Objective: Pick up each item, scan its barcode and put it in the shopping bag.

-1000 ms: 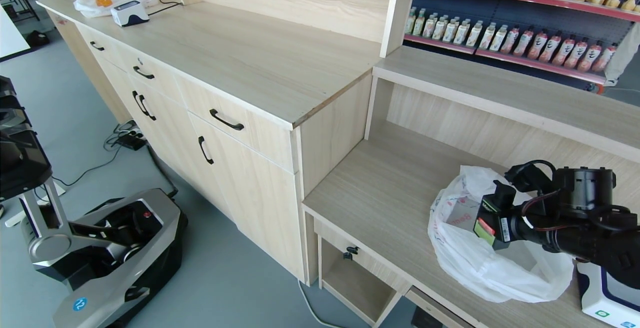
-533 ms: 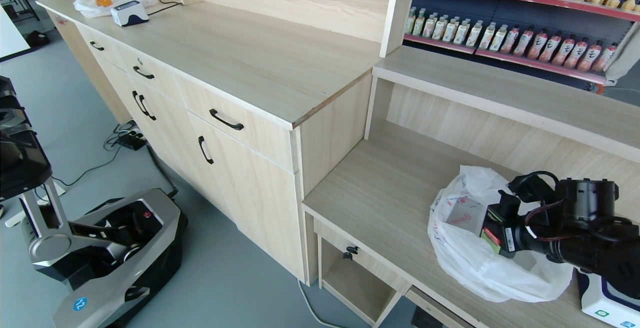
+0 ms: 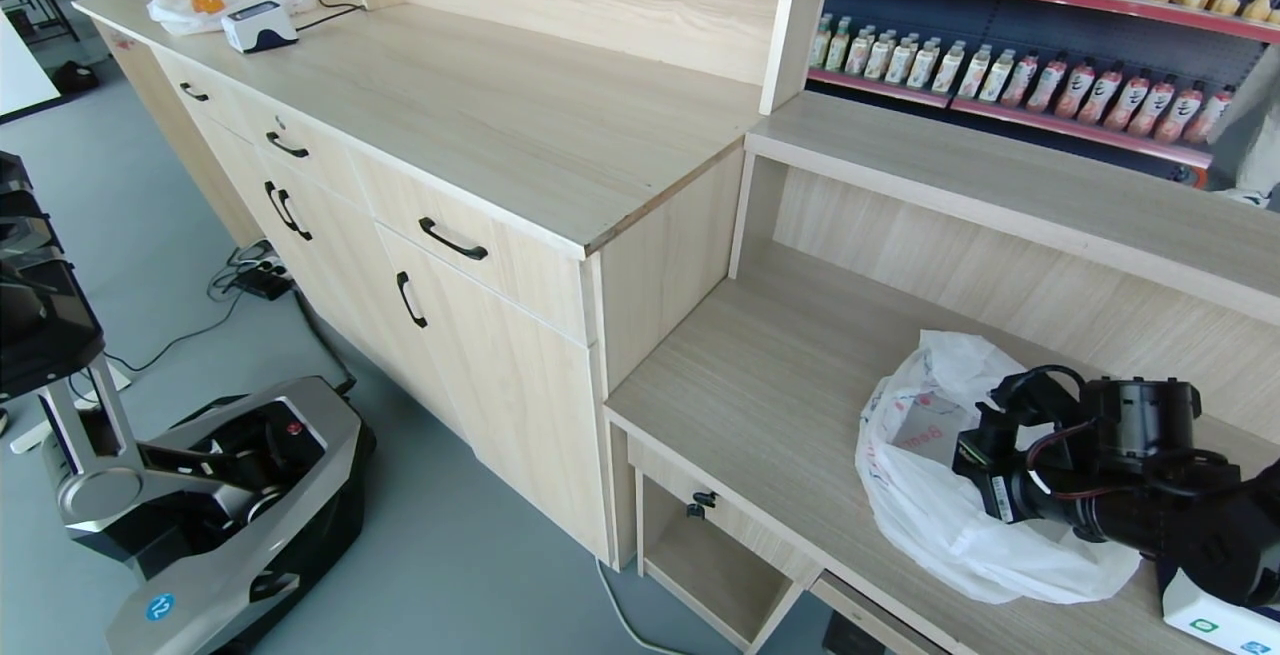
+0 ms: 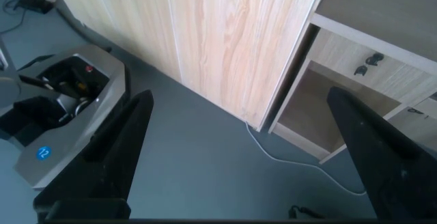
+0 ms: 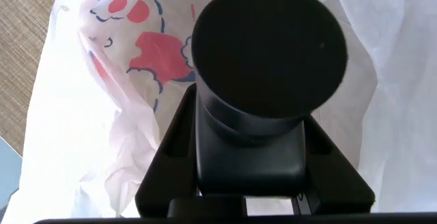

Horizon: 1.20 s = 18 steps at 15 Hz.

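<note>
Idle duty on my left side: the left hand [image 4: 239, 95] hangs released over the grey floor [image 4: 191, 156] in front of the wooden cabinet [image 4: 225, 39], its fingers [image 4: 116, 149] spread wide with nothing between them, parked high where it cannot foul the work. Further right, the lower desk [image 3: 780, 385] carries the white shopping bag [image 3: 940, 525], slumped with its mouth facing up, which I judge is why the approach comes from above. The right hand [image 3: 975, 460] sits down in that mouth, plastic bunched around it. From the wrist camera I read it as clenched on a dark, round-topped item [image 5: 270, 46], the jaws pressed in against both sides of it and the printed bag wall close around. So the item is inside the bag's opening but not yet let go; I take this as the drop-off step. Just right of the bag, a white scanner box [image 3: 1205, 615] stands at the desk's edge, handy for the barcode pass.
</note>
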Motion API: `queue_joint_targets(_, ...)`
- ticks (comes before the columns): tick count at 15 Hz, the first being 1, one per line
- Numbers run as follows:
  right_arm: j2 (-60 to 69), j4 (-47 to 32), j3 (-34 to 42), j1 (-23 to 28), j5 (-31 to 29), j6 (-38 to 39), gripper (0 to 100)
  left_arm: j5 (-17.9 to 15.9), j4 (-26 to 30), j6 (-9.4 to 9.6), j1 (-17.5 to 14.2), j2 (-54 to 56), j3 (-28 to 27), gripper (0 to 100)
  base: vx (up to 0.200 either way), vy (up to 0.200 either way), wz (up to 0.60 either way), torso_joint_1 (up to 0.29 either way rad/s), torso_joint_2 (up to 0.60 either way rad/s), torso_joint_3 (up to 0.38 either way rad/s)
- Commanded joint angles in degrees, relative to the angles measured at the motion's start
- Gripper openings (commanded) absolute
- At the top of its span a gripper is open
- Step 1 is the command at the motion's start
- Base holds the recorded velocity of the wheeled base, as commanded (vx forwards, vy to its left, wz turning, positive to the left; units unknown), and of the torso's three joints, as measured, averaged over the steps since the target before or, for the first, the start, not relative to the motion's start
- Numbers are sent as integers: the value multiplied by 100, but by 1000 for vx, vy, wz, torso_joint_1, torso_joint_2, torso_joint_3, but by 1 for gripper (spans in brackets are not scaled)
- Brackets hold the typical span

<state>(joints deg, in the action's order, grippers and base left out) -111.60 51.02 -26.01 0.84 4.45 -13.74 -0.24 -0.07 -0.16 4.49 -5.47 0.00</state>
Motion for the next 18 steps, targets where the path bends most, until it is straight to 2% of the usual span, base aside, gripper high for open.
queue_joint_targets(1,-98,-4,9,-67,3,3,0,-2,-1,-2,0,2,0,100,0,0,0,0,0,0)
queue_joint_targets(15,-195,-22,9,-146,3,12,0,-2,-1,-2,0,2,0,100,0,0,0,0,0,0)
queue_joint_targets(16,-195,-22,9,-146,3,12,100,-2,-1,-2,0,2,0,100,0,0,0,0,0,0)
queue_joint_targets(18,-177,-30,17,-146,3,20,100,-2,-1,-2,0,-6,0,100,0,0,0,0,0,0)
